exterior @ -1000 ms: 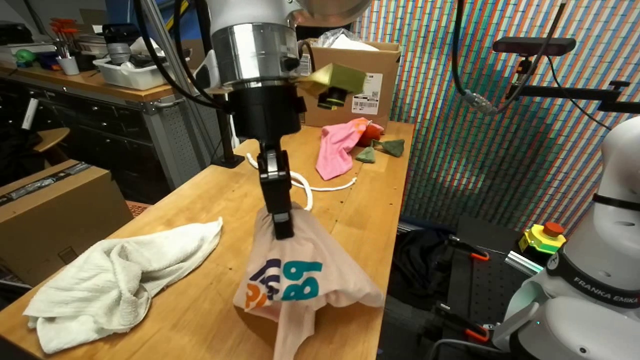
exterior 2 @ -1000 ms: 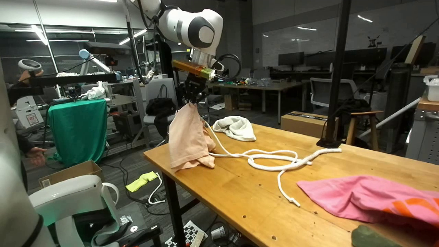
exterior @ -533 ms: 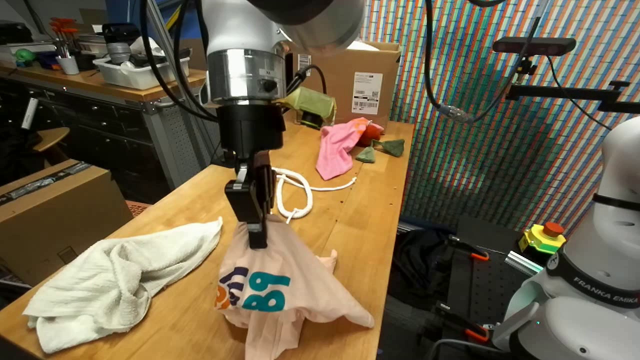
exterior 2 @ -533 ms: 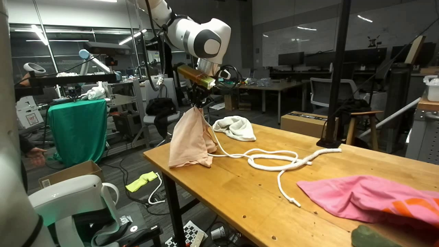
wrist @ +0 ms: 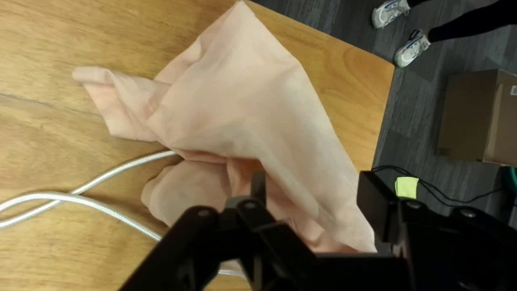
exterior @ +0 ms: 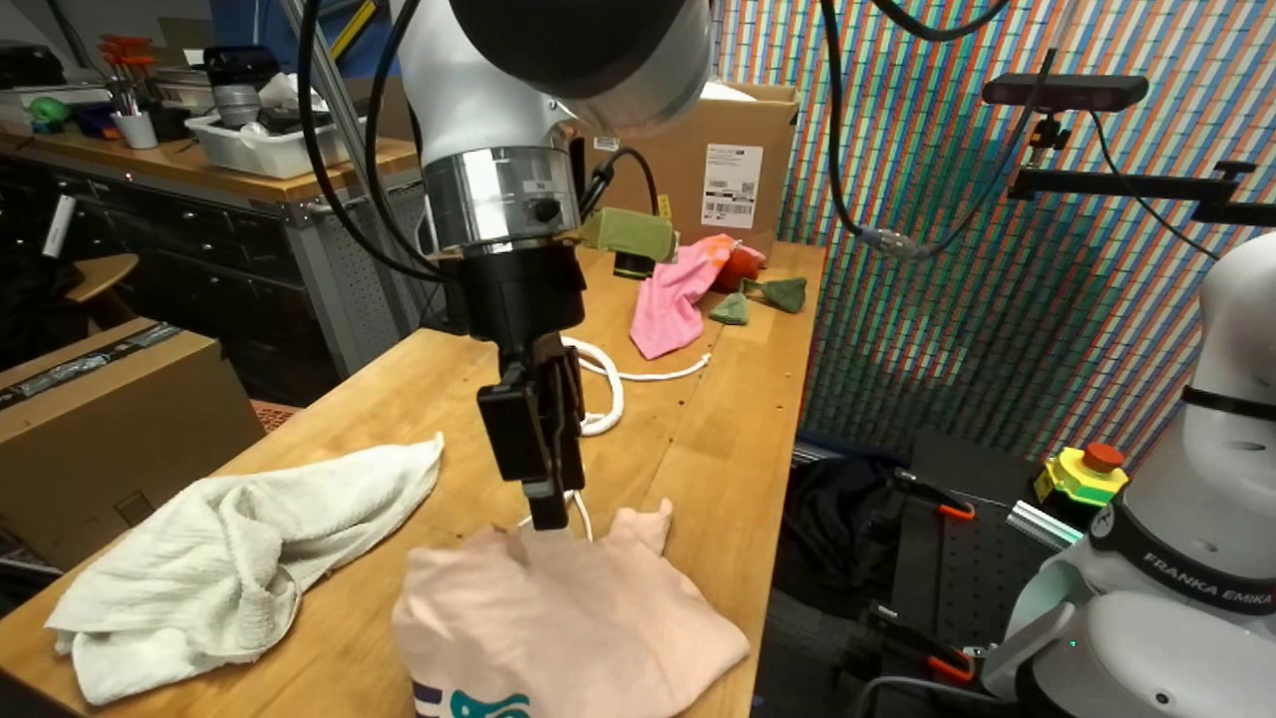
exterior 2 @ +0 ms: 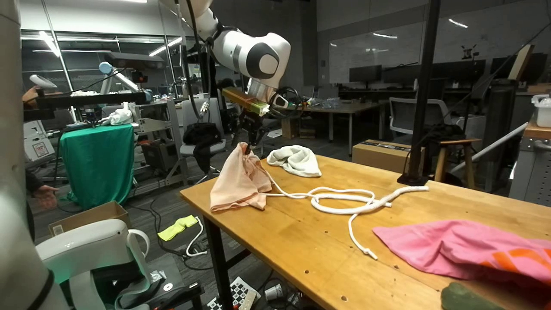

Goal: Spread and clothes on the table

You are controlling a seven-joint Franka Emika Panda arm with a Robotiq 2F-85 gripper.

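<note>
Wooden table (exterior 2: 310,241) with a peach cloth (exterior 2: 234,185) tented near its end, crest at the gripper (wrist: 315,188), whose jaws stand apart — spreading seems in hand but unfinished; the next move probably calls for pinching a loose edge and drawing it flat.

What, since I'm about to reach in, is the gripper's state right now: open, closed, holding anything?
Gripper: open, holding nothing; its jaws stand apart at the peach-pink garment, though whether they touch it can't be told.
</note>
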